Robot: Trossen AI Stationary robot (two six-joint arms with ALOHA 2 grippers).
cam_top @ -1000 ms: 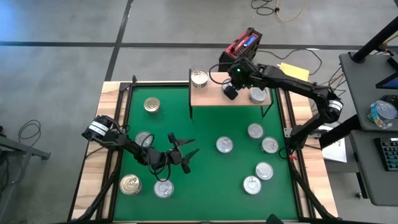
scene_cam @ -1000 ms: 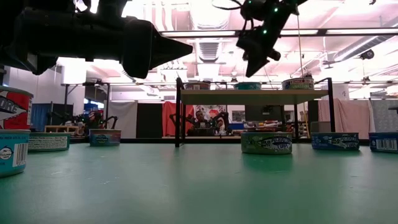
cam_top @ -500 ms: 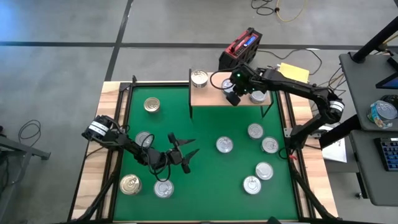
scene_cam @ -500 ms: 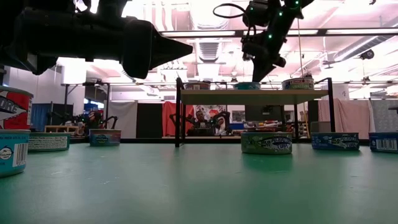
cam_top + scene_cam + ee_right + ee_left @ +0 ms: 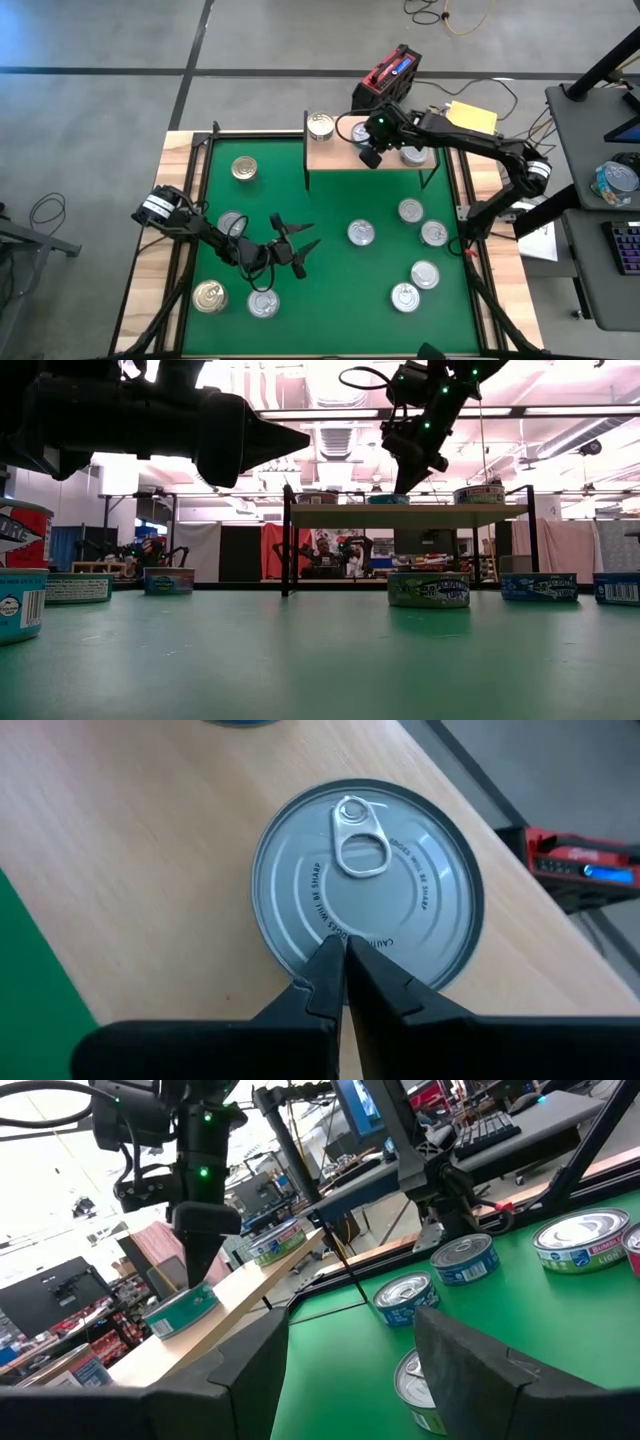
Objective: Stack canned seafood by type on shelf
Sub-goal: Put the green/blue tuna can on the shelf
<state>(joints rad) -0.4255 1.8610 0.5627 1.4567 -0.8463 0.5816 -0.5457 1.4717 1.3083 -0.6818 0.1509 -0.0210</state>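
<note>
Silver tins on the shelf: three up, many still on the green mat.

Light-wood shelf (image 5: 335, 155) carries three tins in a single row, none stacked: one at its left end (image 5: 320, 125), a middle tin (image 5: 366, 884) and one toward the right end (image 5: 414, 153). The right gripper (image 5: 368, 157), jaws pressed shut and holding nothing, has its tips touching the near rim of the middle tin's lid, seemingly nudging it. Nine more tins lie scattered on the mat (image 5: 330, 270), so most of the sorting appears left to do. The left gripper (image 5: 298, 247) hovers high over the mat with jaws wide and empty, a tin (image 5: 263, 303) just beside it. The shelf's front left is bare wood; its black legs (image 5: 287, 540) and the middle tin's closeness to the back edge call for care.
</note>
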